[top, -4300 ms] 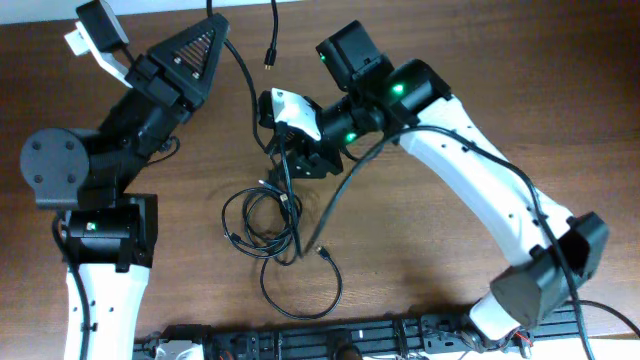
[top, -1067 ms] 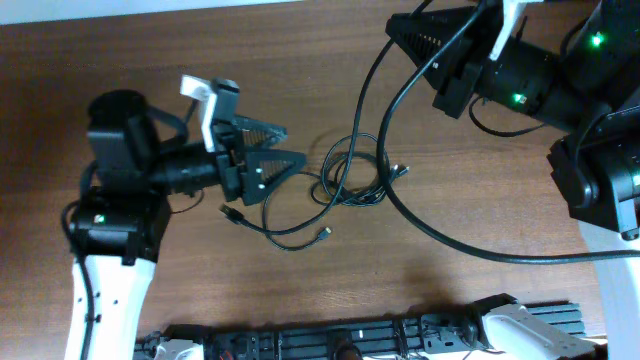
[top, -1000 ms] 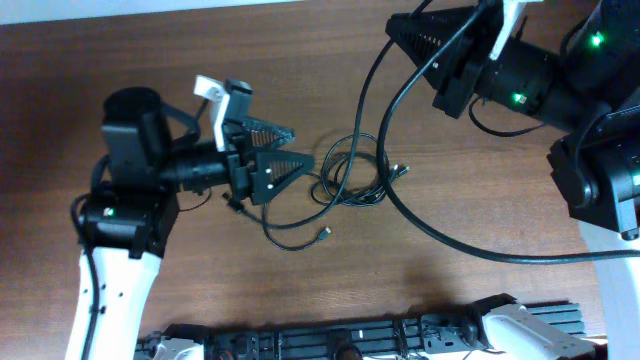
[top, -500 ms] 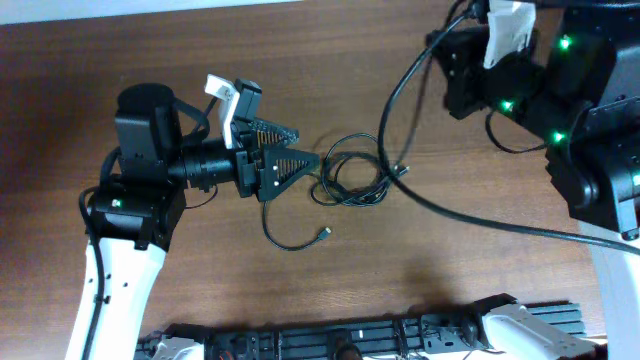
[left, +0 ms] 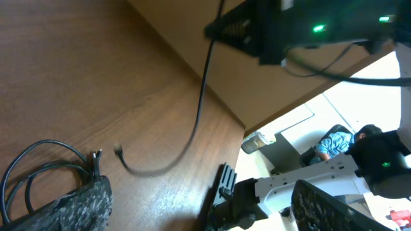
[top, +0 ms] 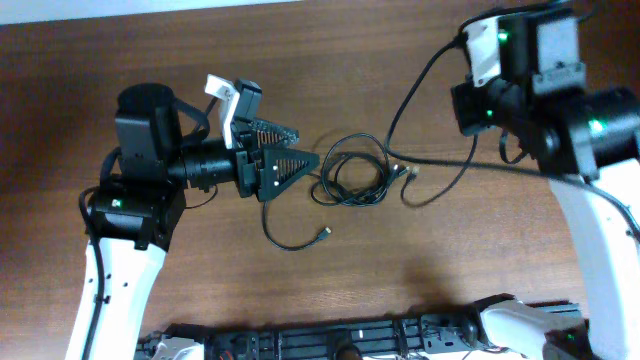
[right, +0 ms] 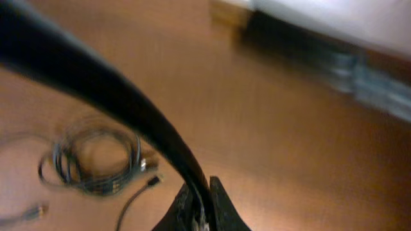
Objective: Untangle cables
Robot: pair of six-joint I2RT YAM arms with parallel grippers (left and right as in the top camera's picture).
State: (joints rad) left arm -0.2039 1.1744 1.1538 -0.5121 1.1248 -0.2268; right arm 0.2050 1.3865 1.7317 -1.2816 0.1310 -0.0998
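The cables (top: 355, 175) lie as a small loose coil near the middle of the brown wooden counter (top: 420, 290), with two small plugs poking out at the coil's right edge. The left hand (top: 305, 146) reaches in from the left and hovers just beside the coil's left edge. Its two dark textured fingers (top: 290, 165) are spread wide and hold nothing. In the left wrist view the coil sits just past the left finger (left: 77, 205), while the other finger stands well off to the right. A separate loose cable (top: 285, 245) curls across the counter below the left hand and ends in a small plug. The right arm (top: 560, 120) stands at the upper right of the overhead view, and its own body hides the hand there. In the blurred right wrist view the right hand (right: 200, 202) has its fingers close together, pinching a black cord (right: 115, 109) that runs up and away to the left. The coil lies on the counter beyond it.
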